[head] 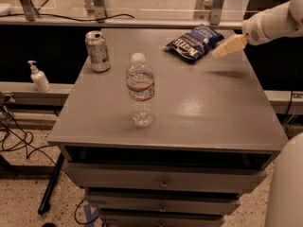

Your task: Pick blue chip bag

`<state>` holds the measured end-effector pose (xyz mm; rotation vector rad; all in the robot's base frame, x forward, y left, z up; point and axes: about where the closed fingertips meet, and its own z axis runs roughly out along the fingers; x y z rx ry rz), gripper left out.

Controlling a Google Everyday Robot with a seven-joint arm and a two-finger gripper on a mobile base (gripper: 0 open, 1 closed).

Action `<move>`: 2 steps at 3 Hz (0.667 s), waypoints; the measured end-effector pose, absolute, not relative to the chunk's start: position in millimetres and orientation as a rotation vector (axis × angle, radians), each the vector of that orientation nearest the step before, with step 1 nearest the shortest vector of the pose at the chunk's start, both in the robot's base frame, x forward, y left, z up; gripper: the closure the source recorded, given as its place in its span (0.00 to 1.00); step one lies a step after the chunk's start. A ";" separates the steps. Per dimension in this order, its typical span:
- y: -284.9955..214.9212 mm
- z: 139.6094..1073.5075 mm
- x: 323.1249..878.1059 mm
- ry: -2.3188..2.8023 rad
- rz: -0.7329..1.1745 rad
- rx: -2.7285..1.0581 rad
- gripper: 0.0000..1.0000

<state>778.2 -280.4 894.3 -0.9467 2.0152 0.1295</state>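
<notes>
The blue chip bag [194,42] lies flat at the far right of the grey cabinet top [199,108], dark navy with white lettering. My gripper [222,50] reaches in from the right on a white arm, hovering just right of the bag's near edge and a little above the surface. It holds nothing.
A clear plastic water bottle [140,96] stands upright in the middle-left of the top. A green-and-white soda can [97,51] stands at the far left. A pump bottle [39,77] sits on a lower ledge at left. Cables lie on the floor at left.
</notes>
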 end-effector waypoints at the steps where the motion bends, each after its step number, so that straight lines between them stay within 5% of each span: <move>1: -266.3 884.2 817.2 2.024 0.156 -0.867 0.00; 2: -246.4 868.4 836.9 2.064 0.216 -0.800 0.00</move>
